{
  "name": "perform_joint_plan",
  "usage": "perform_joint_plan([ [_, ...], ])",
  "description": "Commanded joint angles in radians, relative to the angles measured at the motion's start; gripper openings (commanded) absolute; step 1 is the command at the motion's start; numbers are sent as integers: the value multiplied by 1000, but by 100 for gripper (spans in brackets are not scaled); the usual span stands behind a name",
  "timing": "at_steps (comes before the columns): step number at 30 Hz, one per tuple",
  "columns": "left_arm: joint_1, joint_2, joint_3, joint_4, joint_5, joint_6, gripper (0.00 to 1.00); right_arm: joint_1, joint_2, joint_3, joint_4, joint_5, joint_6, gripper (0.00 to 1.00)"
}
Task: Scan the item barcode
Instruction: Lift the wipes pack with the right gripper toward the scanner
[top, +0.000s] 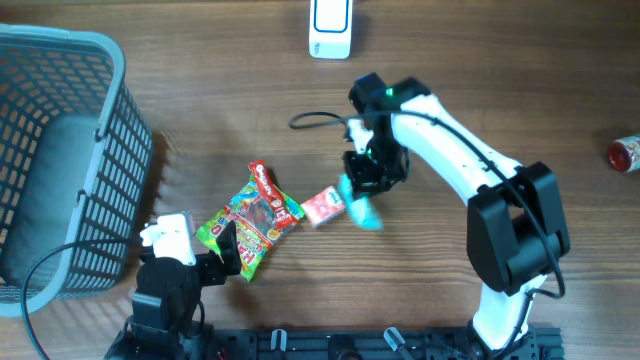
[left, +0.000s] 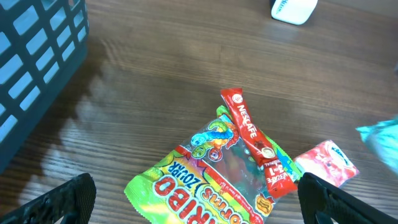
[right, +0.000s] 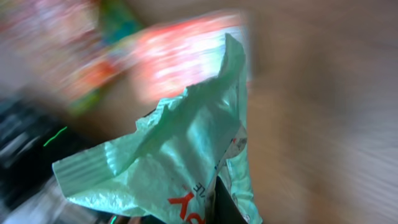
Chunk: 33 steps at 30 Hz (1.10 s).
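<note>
mint-green and crinkly, the small plastic packet is the item to scan. in the overhead view it sits just past the centre of the brown wooden desk toward 4 o'clock. the white right arm reaches down onto it, and the right jaws are pinched fully shut on its top edge. close by on the 9 o'clock side lies a small pink packet. further toward 9 o'clock is a bright green and yellow gummy-sweet bag, with a red coffee stick sachet laid across it. the white boxy scanner stands at 12 o'clock, well apart from the item. a blue-grey plastic mesh basket fills the 9 o'clock side, and a small red object is at the 3 o'clock edge. the left arm waits at 7 o'clock.

in the left wrist view the left jaws stand wide open and hold nothing. one black fingertip is at the lower left corner, its partner is at the lower right, and the gummy bag lies between and beyond them. the mint packet only peeks in at 3 o'clock.

the right wrist view is heavily blurred. the mint packet fills the middle, creased, with red lettering near the bottom, and no barcode can be made out on the side shown.

by my reckoning the pick is done and little else. the carry up to the scanner, the turn to present the barcode and the scan itself are all left.
</note>
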Motion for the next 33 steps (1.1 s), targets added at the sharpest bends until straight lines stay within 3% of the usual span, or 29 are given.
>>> perform_joint_plan([
  [1,6,-8,-10,2,12,-5,100,-7,-26,61,-62,-428,-222,4],
  [5,6,-8,-10,2,12,-5,100,-14,-26,56,-88,-531,-252,4],
  [8,6,-8,-10,2,12,-5,100,-20,-22,56,-79,-786,-251,4],
  [9,6,-8,-10,2,12,-5,100,-20,-16,56,-56,-928,-203,4],
  [12,6,-8,-10,2,12,-5,100,-20,-14,55,19,-1061,-70,4],
  [16,6,-8,-10,2,12,-5,100,-20,-14,55,87,-1088,152,4],
  [19,6,-8,-10,2,12,-5,100,-20,-14,55,177,-1080,190,4],
  [21,6,-8,-10,2,12,-5,100,-20,-14,55,264,-985,191,4],
  [24,6,-8,-10,2,12,-5,100,-16,-14,55,364,-580,196,4],
  [25,6,-8,-10,2,12,-5,100,-14,-14,55,415,-344,233,4],
  [27,6,-8,-10,2,12,-5,100,-13,-14,55,479,-114,246,4],
  [33,6,-8,-10,2,12,-5,100,-11,-14,55,781,156,85,4],
])
